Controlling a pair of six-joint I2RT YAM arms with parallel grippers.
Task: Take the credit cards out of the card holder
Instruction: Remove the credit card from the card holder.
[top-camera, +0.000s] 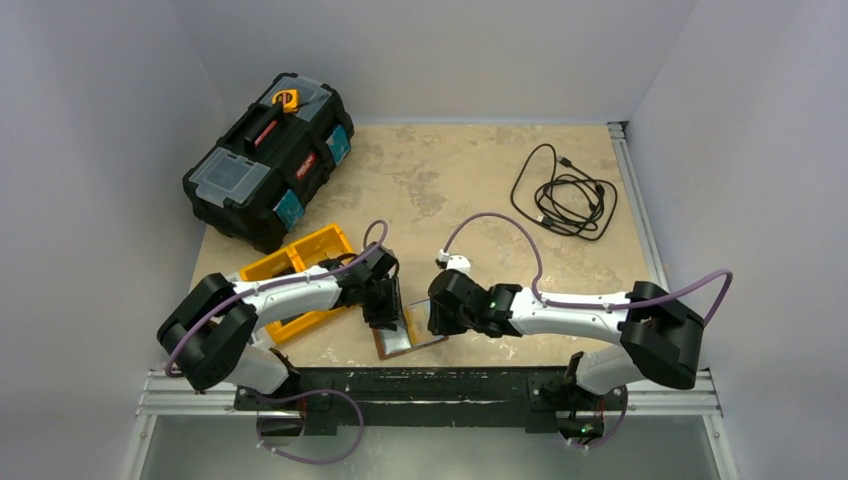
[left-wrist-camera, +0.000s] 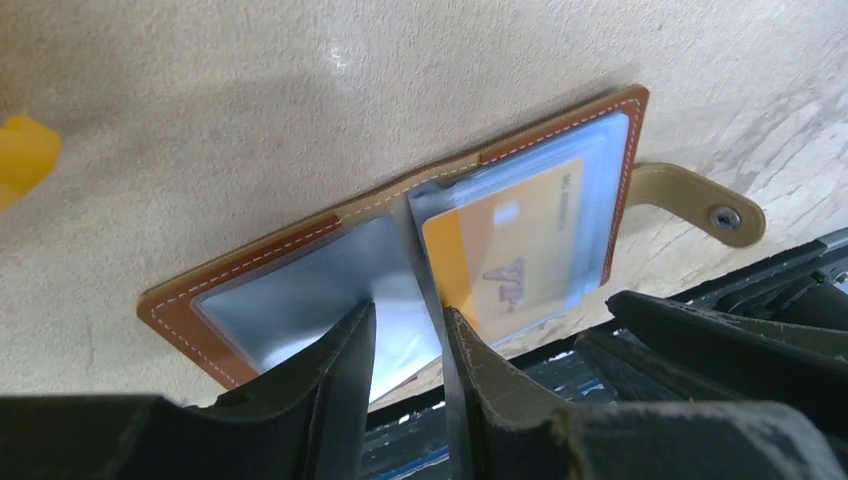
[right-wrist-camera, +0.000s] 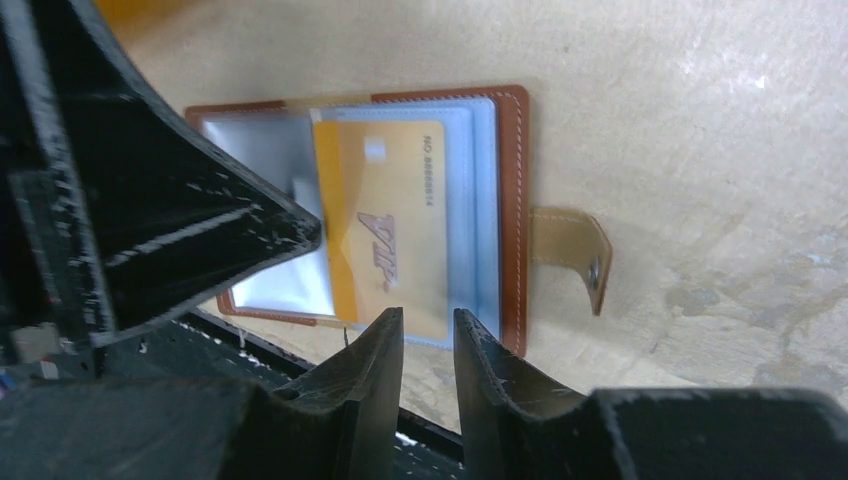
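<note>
One gold card (right-wrist-camera: 390, 220), likely thin, slick | card holder (right-wrist-camera: 515, 200) at tabletop's (top-camera: 450, 180) near edge | pinch card's end | left gripper (left-wrist-camera: 408, 310), right gripper (right-wrist-camera: 428, 315) slightly parted

Card (right-wrist-camera: 385, 230) in card holder (right-wrist-camera: 515, 200), toolbox (top-camera: 265, 160) behind

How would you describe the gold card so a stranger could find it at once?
Start at the beige table and go to the middle of its near edge, where the brown card holder lies open. The gold card sits in the clear sleeves on the snap-tab side, the only gold thing among pale grey-blue plastic.
</note>
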